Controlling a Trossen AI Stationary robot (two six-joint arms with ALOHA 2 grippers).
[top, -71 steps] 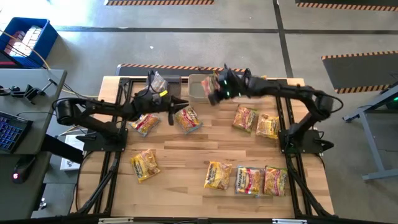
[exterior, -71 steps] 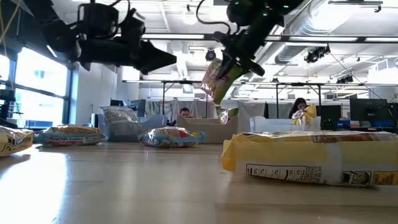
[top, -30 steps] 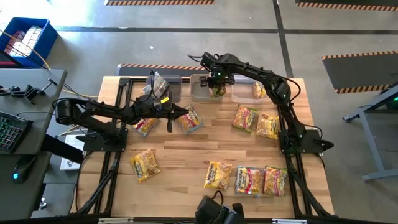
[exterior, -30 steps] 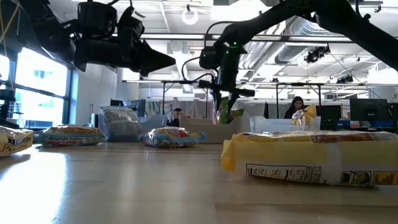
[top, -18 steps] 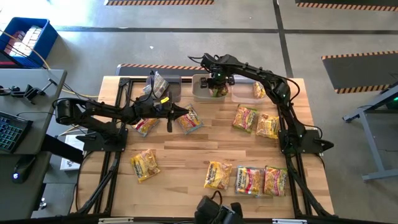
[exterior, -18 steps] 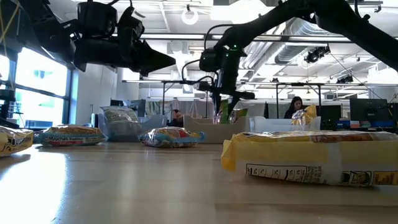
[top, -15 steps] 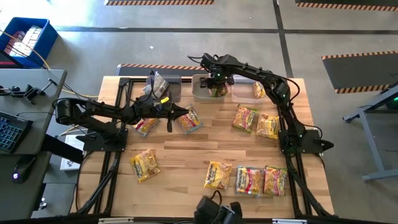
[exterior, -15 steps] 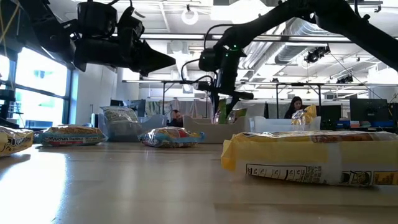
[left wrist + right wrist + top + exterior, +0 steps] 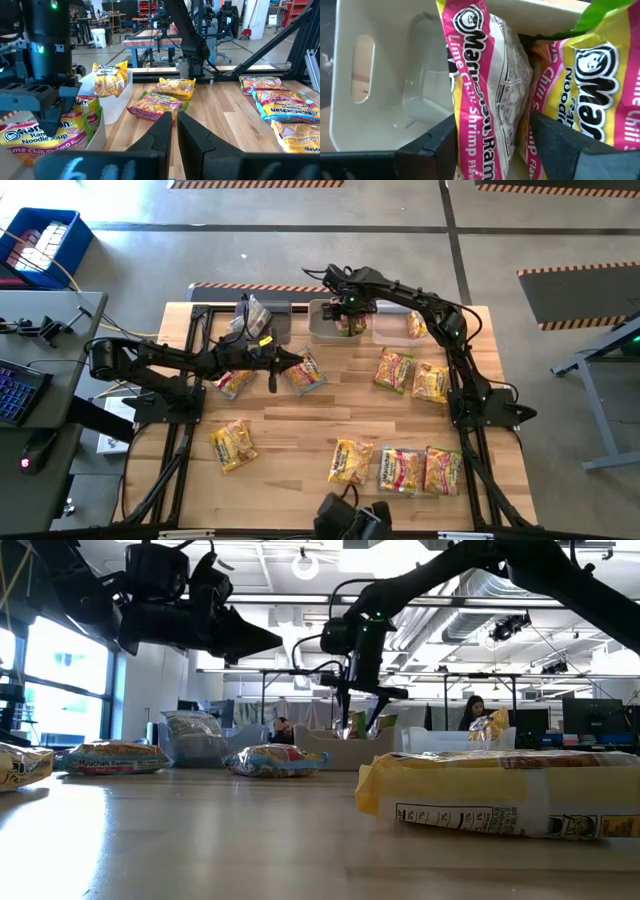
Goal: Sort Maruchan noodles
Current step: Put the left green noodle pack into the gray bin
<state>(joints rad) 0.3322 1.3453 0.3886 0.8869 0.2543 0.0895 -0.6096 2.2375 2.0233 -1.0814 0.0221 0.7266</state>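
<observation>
Noodle packet (image 9: 487, 75) standing in the middle bin (image 9: 322, 327) at the table's far edge.
Right gripper (image 9: 348, 308) sits over it, fingers spread either side (not squeezing). Left gripper (image 9: 296, 360) hovers mid-table, fingers nearly together, holding nothing.

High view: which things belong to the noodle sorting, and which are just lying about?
Job: loose noodle packets on the table; pink packet in the middle bin; right hand over it, open; left hand waiting mid-table.
Lying about: blue crate on the floor; keyboard on the side desk.
</observation>
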